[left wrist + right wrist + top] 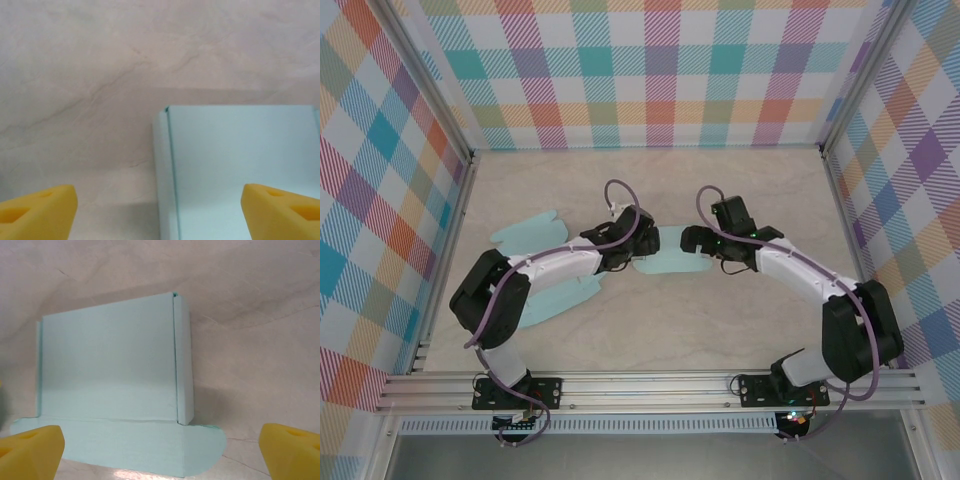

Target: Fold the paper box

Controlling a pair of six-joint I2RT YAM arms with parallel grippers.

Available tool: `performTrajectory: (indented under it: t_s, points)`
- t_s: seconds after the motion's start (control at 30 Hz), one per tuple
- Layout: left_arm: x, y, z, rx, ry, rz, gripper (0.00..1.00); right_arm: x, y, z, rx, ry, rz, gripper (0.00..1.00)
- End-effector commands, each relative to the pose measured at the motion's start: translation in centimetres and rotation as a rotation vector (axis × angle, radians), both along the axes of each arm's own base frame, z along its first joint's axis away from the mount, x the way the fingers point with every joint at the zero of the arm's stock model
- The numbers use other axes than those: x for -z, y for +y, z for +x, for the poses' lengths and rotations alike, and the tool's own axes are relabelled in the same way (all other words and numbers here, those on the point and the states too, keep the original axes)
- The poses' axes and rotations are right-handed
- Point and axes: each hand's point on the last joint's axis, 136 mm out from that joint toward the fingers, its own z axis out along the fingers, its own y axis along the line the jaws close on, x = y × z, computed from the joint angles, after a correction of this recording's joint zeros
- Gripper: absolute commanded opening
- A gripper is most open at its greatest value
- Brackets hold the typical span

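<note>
The paper box [672, 265] is pale blue card lying mostly flat on the table, with a rounded flap [525, 232] spread out to the front. My left gripper [638, 243] hovers at the left end of its middle part, my right gripper [692, 240] at the right end. In the left wrist view a panel [240, 165] with a folded left edge lies between the open yellow fingertips [37, 212] of my left gripper [160, 215]. In the right wrist view a level panel [107, 360] has a narrow side wall [183, 360], and a rounded flap [200, 450] lies flat before my open right gripper [160, 455].
Plaid walls [650, 70] close in the table on the back and both sides. A metal rail [650, 385] runs along the near edge, beneath both arm bases. Bare marble-patterned tabletop [760, 190] stretches behind and to the right of the box.
</note>
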Motion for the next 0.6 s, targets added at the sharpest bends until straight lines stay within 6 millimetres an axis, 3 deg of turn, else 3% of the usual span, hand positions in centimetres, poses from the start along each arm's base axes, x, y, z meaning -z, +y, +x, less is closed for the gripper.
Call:
performTrajectory:
  t_s: [0.0,0.37,0.57]
  points:
    - [-0.8,-0.5,1.6,0.019,-0.008,-0.048,0.83,0.2,0.1,0.1,0.002,0.025,0.141,1.0]
    - [3.0,-1.6,2.4,0.061,0.125,-0.165,0.65,2.8,0.0,0.6,0.018,0.098,0.286,1.0]
    - [4.9,-0.8,2.1,0.033,0.17,-0.165,0.58,4.3,0.2,0.9,0.023,0.13,0.299,1.0]
